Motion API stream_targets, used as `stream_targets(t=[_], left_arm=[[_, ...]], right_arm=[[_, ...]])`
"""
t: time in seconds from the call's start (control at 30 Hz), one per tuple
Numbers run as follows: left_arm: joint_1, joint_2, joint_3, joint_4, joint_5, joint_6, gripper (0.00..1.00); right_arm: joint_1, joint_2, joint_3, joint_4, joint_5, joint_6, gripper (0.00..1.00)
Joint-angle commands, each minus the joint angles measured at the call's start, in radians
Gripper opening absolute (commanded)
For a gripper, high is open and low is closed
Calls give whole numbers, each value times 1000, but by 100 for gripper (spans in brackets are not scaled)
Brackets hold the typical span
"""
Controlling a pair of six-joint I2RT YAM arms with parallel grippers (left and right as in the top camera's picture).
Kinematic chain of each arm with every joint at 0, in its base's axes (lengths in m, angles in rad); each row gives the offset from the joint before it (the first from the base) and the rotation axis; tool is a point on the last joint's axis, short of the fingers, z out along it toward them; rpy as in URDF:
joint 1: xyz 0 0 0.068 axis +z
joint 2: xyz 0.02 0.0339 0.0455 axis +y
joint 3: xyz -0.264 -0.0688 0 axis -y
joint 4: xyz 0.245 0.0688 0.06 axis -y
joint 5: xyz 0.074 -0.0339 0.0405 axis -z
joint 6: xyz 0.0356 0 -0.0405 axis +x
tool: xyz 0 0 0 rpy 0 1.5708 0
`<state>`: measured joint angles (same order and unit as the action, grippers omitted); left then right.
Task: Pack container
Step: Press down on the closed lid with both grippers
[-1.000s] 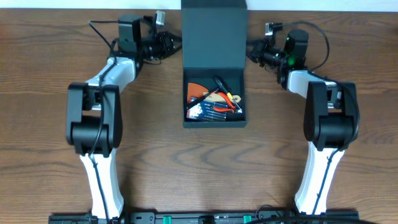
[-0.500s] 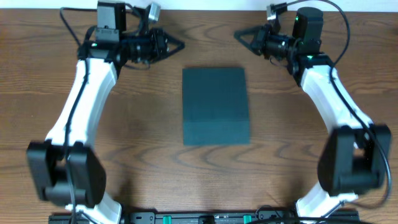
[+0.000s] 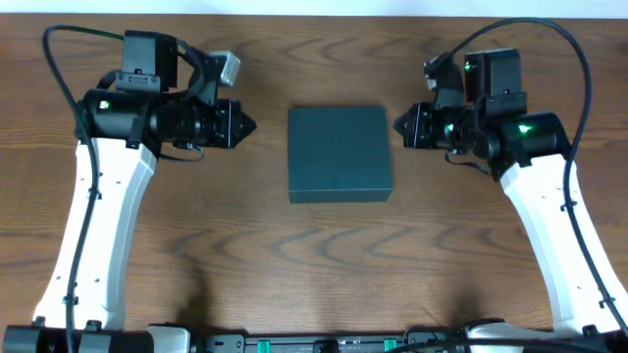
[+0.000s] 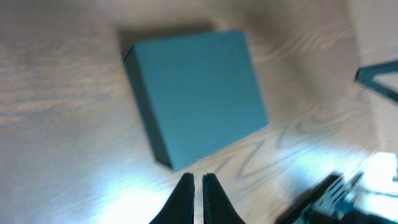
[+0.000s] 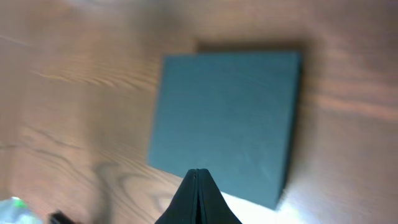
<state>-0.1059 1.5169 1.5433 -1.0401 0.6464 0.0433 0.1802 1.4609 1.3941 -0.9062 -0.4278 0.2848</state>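
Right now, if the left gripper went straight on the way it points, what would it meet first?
Probably the container: the left gripper points at its near side wall. Its height is unclear from overhead, so it might instead pass just over the top.

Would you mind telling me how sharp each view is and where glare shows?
Overhead: sharp and evenly lit, the container crisp. Left wrist: soft with blur, white glare on the table beside the left hand. Right wrist: blurred too, glare on the wood below the container.

The container (image 3: pixel 340 154) lies centred on the table (image 3: pixel 314 255).
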Motion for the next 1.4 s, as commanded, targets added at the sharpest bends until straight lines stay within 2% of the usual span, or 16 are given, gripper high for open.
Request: stream_targets(t=[0.0, 0.2, 0.43, 0.67, 0.83, 1.0, 1.1, 1.23, 1.37], left_arm=[[2, 24, -37, -26, -38, 118, 6], [-39, 77, -132, 5, -38, 244, 5], [-163, 196, -206, 133, -46, 278, 6], [-295, 329, -206, 202, -336, 272, 5], [-324, 434, -206, 216, -343, 232, 5], [-323, 471, -205, 193, -354, 172, 6], [-322, 431, -187, 145, -444, 116, 6], [-322, 316, -148, 93, -620, 66, 5], [-315, 129, -144, 82, -740, 47, 6]], right_arm=[[26, 27, -2, -40, 60, -76, 1], [72, 131, -2, -57, 65, -93, 1], [83, 333, -2, -43, 65, -105, 1], [85, 484, -2, -2, 65, -106, 1], [90, 515, -2, -14, 64, -106, 1], [90, 476, -2, -32, 57, -106, 2], [89, 395, 0, -40, 66, -116, 1], [81, 233, 8, -38, 163, -127, 1], [67, 13, 10, -37, 305, -172, 1]])
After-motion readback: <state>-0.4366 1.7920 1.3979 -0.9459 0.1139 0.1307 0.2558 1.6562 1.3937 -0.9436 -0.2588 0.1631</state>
